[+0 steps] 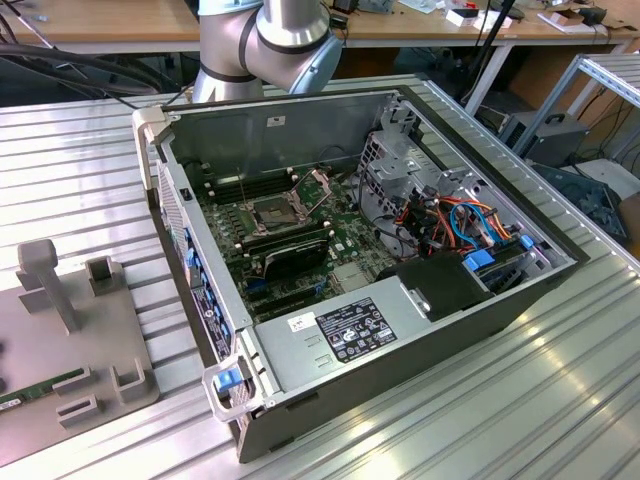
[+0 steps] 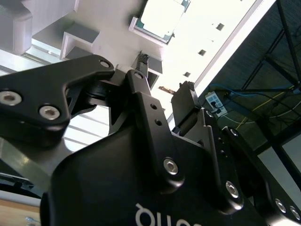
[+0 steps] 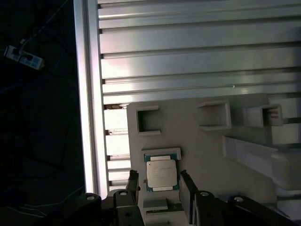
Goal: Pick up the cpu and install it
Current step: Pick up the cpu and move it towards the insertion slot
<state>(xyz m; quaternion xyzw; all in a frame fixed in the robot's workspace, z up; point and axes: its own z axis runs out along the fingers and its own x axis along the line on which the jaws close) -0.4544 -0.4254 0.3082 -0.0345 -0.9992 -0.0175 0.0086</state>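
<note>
Claw [image 3: 159, 178] part open, gripping nothing, fingers flanking cpu [image 3: 161, 173] with gaps either side. Cpu flat in its nest on grey fixture plate [image 1: 100, 330], on ribbed worktop [image 1: 80, 180], at nine o'clock of open computer case [image 1: 290, 125] in exterior view.

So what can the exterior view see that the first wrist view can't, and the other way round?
Exterior view's own: the open computer case, its dark socket and the arm. First wrist view's own: the cpu, lying flat between the fingers of the open gripper. Shared: the grey holder plate and the ribbed metal table.
</note>
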